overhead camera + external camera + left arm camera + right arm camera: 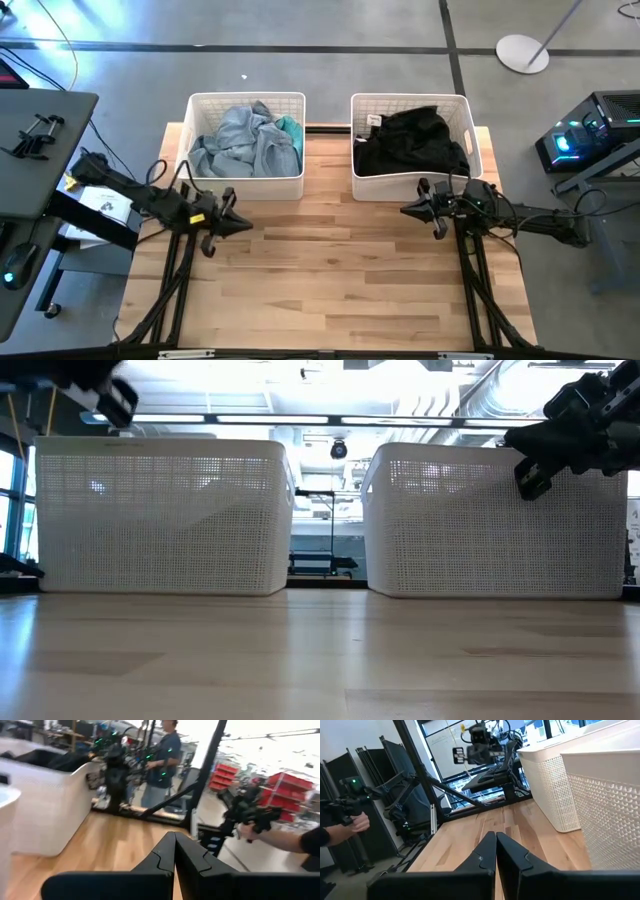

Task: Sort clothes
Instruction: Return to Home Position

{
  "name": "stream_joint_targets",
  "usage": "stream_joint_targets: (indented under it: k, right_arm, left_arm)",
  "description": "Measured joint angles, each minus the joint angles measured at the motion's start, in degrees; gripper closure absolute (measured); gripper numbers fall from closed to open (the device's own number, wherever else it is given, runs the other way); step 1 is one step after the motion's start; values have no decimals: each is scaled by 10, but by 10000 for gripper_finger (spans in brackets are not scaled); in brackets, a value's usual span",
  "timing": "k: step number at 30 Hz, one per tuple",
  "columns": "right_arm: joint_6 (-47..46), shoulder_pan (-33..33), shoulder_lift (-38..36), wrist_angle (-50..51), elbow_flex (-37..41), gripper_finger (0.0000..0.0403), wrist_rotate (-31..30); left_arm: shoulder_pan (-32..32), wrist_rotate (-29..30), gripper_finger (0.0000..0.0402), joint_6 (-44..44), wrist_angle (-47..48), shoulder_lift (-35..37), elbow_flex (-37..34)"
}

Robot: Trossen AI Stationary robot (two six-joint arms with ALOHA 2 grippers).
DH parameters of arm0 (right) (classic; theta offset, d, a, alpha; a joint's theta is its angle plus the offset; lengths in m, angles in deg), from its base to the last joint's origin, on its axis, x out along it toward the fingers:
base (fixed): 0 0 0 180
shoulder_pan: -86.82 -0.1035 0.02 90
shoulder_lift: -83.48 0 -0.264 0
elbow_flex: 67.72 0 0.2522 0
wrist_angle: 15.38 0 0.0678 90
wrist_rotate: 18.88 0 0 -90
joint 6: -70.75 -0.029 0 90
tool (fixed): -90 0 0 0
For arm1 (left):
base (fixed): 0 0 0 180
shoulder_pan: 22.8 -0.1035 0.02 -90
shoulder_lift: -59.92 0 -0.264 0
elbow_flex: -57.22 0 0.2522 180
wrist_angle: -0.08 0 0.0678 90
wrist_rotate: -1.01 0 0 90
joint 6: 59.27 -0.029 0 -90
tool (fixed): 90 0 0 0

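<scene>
Pressed together, left pincer and right pincer hover near the baskets' front edges over open table.

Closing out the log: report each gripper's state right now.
Left gripper: shut, holding nothing, in front of the left basket.
Right gripper: shut, holding nothing, in front of the right basket.

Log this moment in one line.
left basket: bluish clothes | right basket: black clothes | left gripper: shut, empty | right gripper: shut, empty
</scene>
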Motion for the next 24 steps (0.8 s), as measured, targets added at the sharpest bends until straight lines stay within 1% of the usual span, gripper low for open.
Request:
stream_joint_targets:
  k: [3, 7, 10, 14, 16, 19, 21, 24]
  right_arm:
    - [4, 0, 0, 0, 0, 403, 0]
    - [0, 0, 0, -1, 0, 403, 0]
    - [-8, 0, 0, -3, 0, 403, 0]
    - [-10, 0, 0, -3, 0, 403, 0]
    - [-10, 0, 0, -3, 0, 403, 1]
    - [-16, 0, 0, -4, 0, 403, 5]
    - [-19, 0, 0, -2, 0, 403, 6]
    - [-22, 0, 0, 3, 0, 403, 9]
  left_arm:
    - [-24, -5, 401, 4, -18, -3, -32]
    - [-78, -59, 401, -6, -49, 4, -52]
    - [-128, -104, 401, -8, -22, 18, -53]
    - [-183, -161, 401, -17, 18, 52, -53]
    - [-197, -161, 401, -20, 52, 75, -53]
    - [-201, -144, 401, -27, 103, 110, -53]
    - [-195, -141, 401, -28, 102, 132, -58]
    - [-178, -134, 401, -41, 52, 163, -89]
